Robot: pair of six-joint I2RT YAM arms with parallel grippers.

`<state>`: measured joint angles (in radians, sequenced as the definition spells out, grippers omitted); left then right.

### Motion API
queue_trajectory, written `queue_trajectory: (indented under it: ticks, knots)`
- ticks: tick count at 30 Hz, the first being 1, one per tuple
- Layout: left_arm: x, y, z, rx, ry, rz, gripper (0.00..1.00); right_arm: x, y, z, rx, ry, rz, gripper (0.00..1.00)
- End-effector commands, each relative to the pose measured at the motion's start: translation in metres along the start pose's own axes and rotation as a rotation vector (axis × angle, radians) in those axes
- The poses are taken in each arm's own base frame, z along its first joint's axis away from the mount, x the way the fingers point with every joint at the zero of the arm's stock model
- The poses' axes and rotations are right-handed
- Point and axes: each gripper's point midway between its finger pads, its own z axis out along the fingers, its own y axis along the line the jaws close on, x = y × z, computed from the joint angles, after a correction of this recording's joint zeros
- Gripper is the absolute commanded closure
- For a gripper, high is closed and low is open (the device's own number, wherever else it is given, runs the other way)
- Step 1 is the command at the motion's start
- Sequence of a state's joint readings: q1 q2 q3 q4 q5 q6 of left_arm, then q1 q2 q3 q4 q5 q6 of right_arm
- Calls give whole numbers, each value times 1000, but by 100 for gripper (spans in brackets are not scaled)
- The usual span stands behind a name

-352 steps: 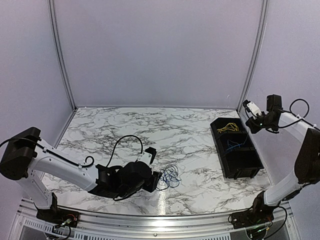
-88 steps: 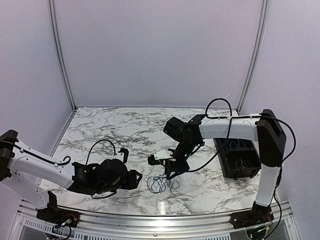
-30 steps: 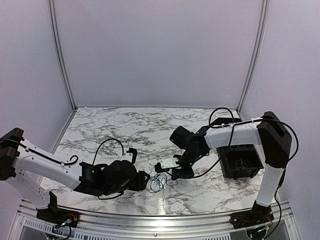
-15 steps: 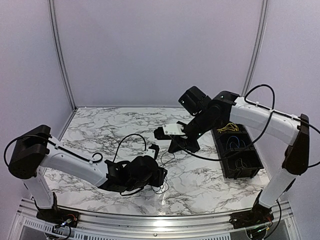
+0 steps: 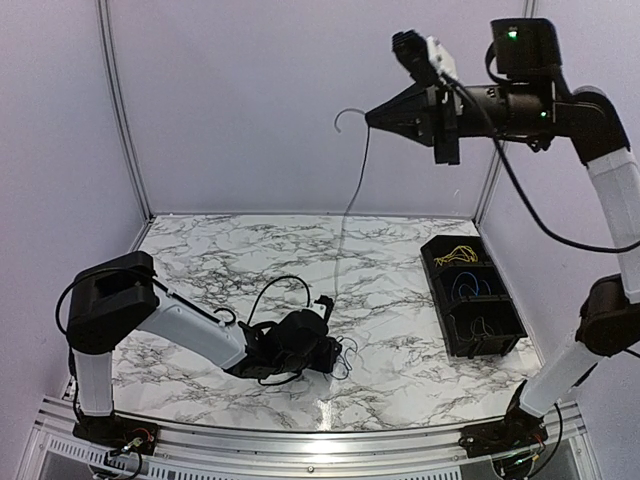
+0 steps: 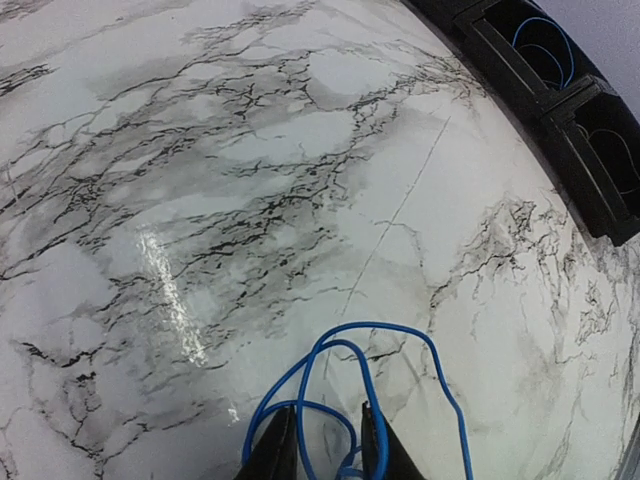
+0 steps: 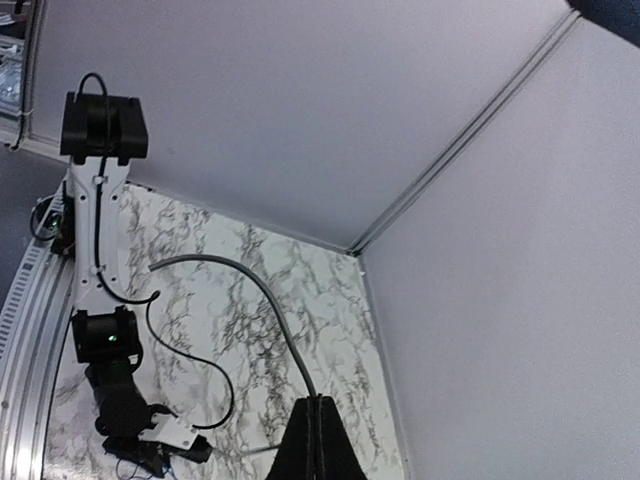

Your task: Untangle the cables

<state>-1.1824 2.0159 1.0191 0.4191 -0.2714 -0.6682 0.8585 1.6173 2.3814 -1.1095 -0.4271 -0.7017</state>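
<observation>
My right gripper [image 5: 376, 117] is raised high above the table and is shut on a thin dark cable [image 5: 358, 185]. The cable hangs down to the marble table near my left gripper [image 5: 328, 357]. In the right wrist view the shut fingertips [image 7: 318, 400] pinch this grey-looking cable [image 7: 262, 300]. My left gripper [image 6: 325, 410] lies low on the table. Its jaws stand a small gap apart, with loops of the blue cable [image 6: 379, 324] between them. The dark cable [image 6: 395, 210] runs taut away from it.
A black bin [image 5: 497, 345] with compartments stands at the right. It holds yellow cables [image 5: 452, 255] and blue cables [image 5: 466, 291]. It also shows in the left wrist view [image 6: 600, 215]. Grey walls close the table's back and sides.
My right gripper has risen from mid height to high up, drawing the dark cable up out of the bundle. My left gripper has moved down onto the blue loops.
</observation>
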Motion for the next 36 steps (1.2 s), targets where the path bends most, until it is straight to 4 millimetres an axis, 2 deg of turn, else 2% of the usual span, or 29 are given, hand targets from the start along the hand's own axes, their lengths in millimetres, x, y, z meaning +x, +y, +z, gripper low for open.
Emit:
queue_trajectory:
  ticks: [1,5,8,10,14,19,23,31,36]
  knots:
    - [5,-8,6,53,28,0,75,-51,-54,-52,337,-150,-14,100]
    - [12,-4,5,55,49,5,75,-87,-90,-102,588,-248,-66,100]
    - [11,-6,1,64,50,5,74,-91,-103,-123,694,-227,-107,100]
    - [7,-9,-1,73,43,9,72,-75,-105,-122,712,-164,-134,100]
    - [-9,-19,-10,98,12,15,63,-24,-117,-126,759,-26,-82,100]
    - [-32,-22,-30,101,-49,-32,54,34,-114,-125,772,111,-8,100]
    - [-42,-26,-42,117,-70,-56,49,62,-105,-132,776,165,26,100]
    - [-54,-19,-57,90,-116,-60,47,132,-86,-143,745,325,107,100]
    - [-60,-16,-62,76,-133,-61,46,160,-71,-159,752,406,125,100]
